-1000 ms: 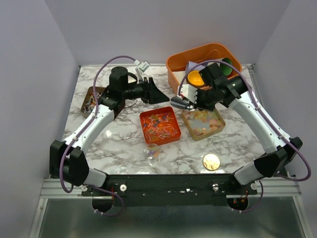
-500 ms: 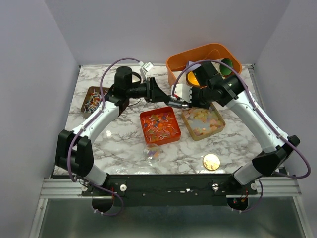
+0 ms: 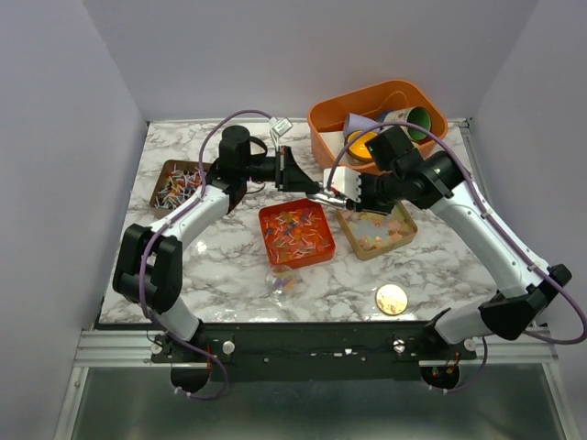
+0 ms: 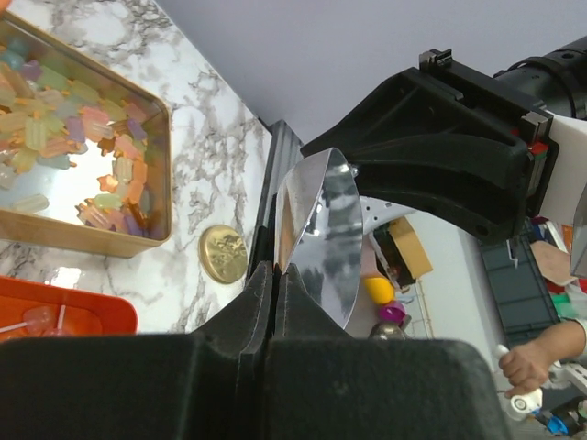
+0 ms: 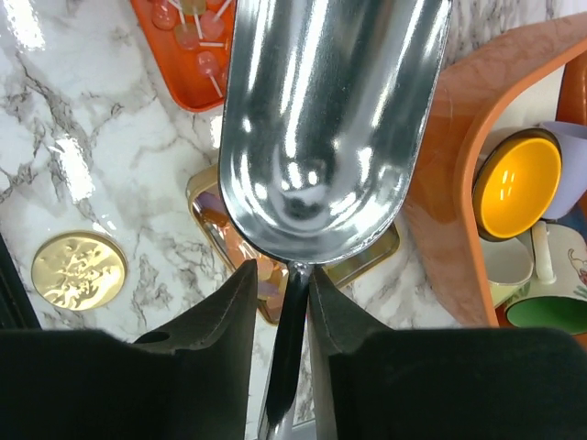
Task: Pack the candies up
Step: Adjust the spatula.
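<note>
Handover near the candies (image 3: 295, 231): left fingers (image 4: 248, 302) clenched on scoop (image 4: 326, 238) rim, right fingers (image 5: 225, 321) slack around its handle, likely so the left can scoop

Bright, even overhead light on the top view, crisp right across the marble desk (image 3: 211, 266), with only soft shadows under the arms (image 3: 477, 229). Over to the right wrist: the scoop (image 5: 330, 119) is pure mirror, white streaks down its bowl, and hot spots flare on the desk at upper left. The fingers (image 5: 211, 357) sit near black and a touch soft. Left wrist: sheen on the scoop, pale glare inside the tray (image 4: 92, 240), the far right background blurred.
</note>
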Tool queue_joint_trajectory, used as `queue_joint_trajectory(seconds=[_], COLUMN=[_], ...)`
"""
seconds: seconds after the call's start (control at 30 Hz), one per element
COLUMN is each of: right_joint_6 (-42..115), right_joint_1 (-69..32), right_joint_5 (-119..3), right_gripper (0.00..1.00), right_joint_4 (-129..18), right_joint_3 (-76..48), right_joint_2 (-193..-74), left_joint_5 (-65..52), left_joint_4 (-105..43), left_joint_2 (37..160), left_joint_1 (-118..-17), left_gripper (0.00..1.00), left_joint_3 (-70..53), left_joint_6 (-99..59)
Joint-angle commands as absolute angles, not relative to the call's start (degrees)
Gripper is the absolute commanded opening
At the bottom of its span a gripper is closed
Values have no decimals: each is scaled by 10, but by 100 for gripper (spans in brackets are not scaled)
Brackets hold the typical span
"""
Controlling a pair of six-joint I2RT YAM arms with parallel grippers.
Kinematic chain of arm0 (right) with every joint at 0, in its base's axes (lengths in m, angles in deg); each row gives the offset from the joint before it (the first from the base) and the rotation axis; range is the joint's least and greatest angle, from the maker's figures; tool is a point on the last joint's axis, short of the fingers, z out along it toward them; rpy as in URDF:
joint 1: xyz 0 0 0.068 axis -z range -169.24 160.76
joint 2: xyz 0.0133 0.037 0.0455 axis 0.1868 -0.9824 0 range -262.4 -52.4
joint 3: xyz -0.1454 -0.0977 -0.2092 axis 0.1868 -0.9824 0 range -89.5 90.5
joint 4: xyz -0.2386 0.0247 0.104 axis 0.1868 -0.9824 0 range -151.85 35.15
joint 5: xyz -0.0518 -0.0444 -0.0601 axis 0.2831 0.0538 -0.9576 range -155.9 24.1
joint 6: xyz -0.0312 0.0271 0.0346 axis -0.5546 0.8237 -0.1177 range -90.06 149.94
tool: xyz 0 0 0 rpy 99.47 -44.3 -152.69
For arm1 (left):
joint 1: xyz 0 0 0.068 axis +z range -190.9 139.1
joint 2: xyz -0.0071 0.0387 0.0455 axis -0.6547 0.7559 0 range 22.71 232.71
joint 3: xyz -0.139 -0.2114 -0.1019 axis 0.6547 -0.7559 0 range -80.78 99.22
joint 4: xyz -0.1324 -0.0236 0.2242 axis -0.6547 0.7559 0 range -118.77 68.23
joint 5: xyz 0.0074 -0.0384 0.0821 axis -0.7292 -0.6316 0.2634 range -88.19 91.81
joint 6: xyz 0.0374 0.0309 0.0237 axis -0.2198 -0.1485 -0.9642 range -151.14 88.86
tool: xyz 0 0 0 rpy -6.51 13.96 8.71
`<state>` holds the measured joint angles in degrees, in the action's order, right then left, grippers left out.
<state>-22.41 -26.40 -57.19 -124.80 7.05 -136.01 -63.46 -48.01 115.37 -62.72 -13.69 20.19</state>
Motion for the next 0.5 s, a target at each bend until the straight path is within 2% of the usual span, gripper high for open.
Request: queue_joint_trajectory(seconds=[0.0,0.27,0.37,0.47], right_joint_6=[-233,-213,-209,-209], right_joint_1=[-268,-262,-258,-254], right_joint_5=[-526,-489,-484,-479], right_gripper=[35,35,33,27], right_joint_4=[-1232,-1221,-1225,-1228], right_joint_3=[36,59,70,75], right_joint_2=[-1316,-1316,-1323,-1328], left_joint_5=[-667,-664,-664,-661], left_joint_4=[-548,-491,-470,-446], left_joint_2=[1168,1181,1179,1177], left_joint_1=[-622,-622,-622,-622], left_gripper=[0,0,0,0], left_joint_3=[-135,-111,-110,-109], left_joint_6=[242,192,175,154])
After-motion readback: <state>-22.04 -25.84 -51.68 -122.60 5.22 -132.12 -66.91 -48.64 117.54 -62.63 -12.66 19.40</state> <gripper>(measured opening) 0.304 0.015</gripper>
